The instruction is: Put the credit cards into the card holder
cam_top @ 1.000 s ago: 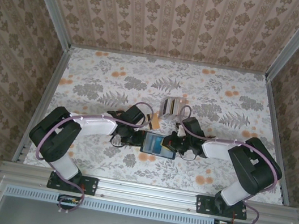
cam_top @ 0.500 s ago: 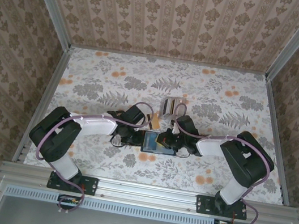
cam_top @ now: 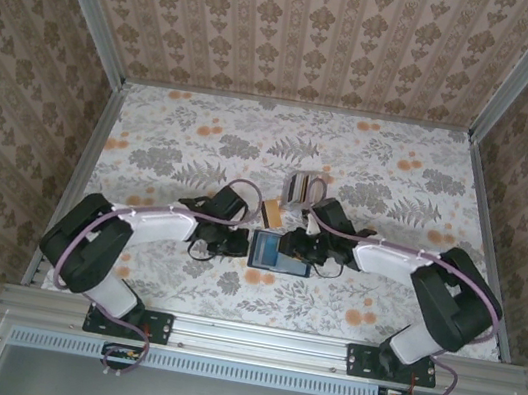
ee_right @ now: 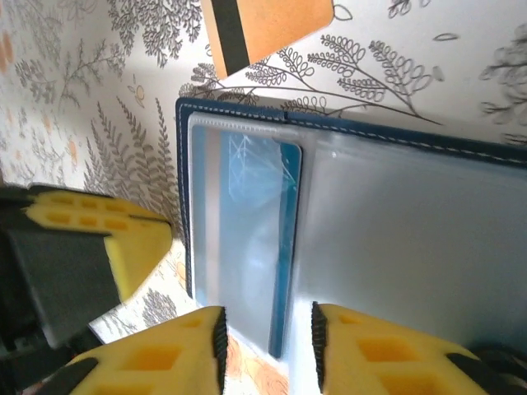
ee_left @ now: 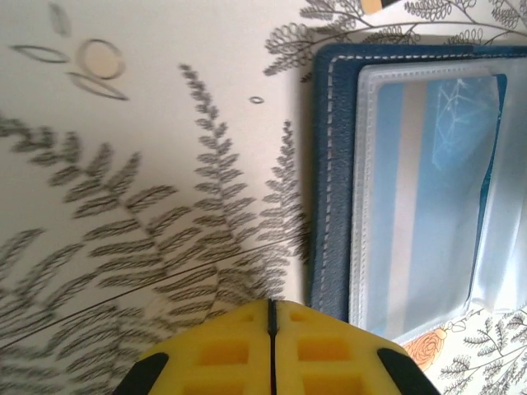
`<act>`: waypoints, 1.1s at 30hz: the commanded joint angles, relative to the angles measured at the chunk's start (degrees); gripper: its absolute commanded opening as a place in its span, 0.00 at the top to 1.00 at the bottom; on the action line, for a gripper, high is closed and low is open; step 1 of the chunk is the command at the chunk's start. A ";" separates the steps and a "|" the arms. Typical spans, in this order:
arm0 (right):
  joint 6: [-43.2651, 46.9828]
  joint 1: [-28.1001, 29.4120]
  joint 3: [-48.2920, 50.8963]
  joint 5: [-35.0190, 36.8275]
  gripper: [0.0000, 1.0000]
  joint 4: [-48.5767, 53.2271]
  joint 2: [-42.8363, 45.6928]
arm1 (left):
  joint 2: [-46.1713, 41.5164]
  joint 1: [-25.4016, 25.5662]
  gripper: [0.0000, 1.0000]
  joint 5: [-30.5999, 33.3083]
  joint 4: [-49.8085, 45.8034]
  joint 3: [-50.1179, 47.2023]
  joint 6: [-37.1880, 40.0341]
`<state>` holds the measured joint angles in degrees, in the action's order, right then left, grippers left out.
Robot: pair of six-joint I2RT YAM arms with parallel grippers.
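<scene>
We are over the left gripper (ee_left: 272,319) now: its yellow fingers are pressed together with only a thin seam between them, and nothing is in them. It hovers above the floral table (ee_left: 123,206). Just ahead of it and to its right lies the navy card holder (ee_left: 329,164), folded open and flat. A blue card (ee_left: 428,189) sits inside its clear sleeve (ee_left: 375,247).

Across to the right gripper (ee_right: 265,333): its jaws stand partly apart. The near edge of that blue card and its sleeve lies in the gap. We cannot say the pads are pinching it, so we call it an open hand with no hold. The open holder spreads ahead of this gripper and off to its right. One left finger (ee_right: 107,234) shows just to its left, close to the holder's edge.

Beyond the holder a gold-orange card (ee_right: 263,20) with a dark stripe lies loose on the table. From above, a stack of cards (cam_top: 300,187) sits just past the right gripper.
</scene>
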<state>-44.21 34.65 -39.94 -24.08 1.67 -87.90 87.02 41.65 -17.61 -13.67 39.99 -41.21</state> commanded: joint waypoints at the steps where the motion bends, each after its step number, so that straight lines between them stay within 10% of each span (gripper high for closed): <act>1: 6.45 -0.38 -1.54 7.76 0.58 11.94 5.39 | -3.46 -1.44 0.89 -0.98 4.22 -3.04 -1.16; 13: 8.12 1.56 -5.40 20.99 0.49 23.29 5.71 | -3.75 -1.41 0.66 -1.78 5.93 -2.73 -0.49; 33: 6.72 8.16 -11.69 37.54 0.46 29.66 -4.07 | 0.94 1.00 0.61 1.78 1.97 1.20 0.51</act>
<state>-36.40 42.92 -52.31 10.50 29.02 -93.23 87.44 42.35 -17.23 -9.93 39.88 -41.78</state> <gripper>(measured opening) 0.548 0.388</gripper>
